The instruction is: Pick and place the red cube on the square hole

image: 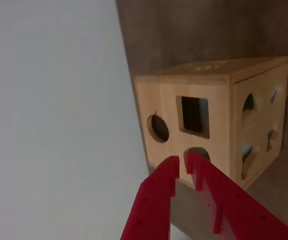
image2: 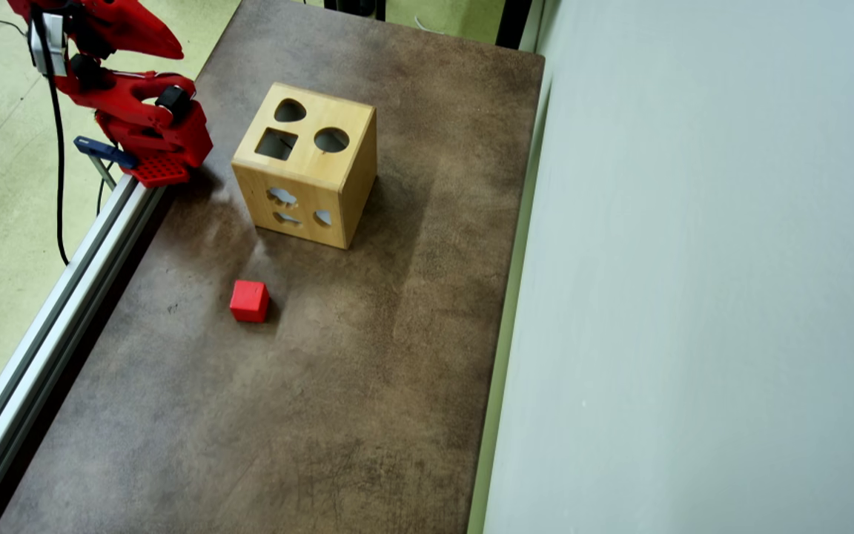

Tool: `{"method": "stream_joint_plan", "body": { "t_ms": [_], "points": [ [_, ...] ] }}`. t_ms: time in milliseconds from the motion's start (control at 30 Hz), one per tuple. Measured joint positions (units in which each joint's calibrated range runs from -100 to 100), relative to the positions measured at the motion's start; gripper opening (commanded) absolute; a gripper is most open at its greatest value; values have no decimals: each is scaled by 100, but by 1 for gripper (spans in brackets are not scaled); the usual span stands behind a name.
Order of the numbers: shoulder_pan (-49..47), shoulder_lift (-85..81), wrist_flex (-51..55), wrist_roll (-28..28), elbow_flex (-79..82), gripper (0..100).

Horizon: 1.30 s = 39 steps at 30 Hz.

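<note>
Red cube (image2: pixel 250 301): small, matte, plain-faced, seen resting on the brown table (image2: pixel 368 386) nearer its left edge in the overhead view. Square hole (image2: pixel 276 144) is cut in the wooden box (image2: pixel 338 189) top. Gripper (image: pixel 182 161) is seen nearly closed, empty.

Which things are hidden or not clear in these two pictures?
- The red cube: absent from the wrist view, outside its frame.
- Inside of the square hole: dark in both views.
- The gripper: its fingertips lie inside the overhead view, near its top-left corner; only the wrist view shows both clearly, almost touching.
- Far sides of the wooden box: hidden by the box itself.
</note>
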Motion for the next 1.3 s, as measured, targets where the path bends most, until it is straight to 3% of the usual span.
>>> {"method": "stream_joint_plan", "body": {
  "t_ms": [333,467,1300],
  "points": [
    [1344,3034,0,0,-1752,2],
    [1595,3525,0,0,-1797,2],
    [2091,6246,-8,0,-1797,2]
  ]
}}
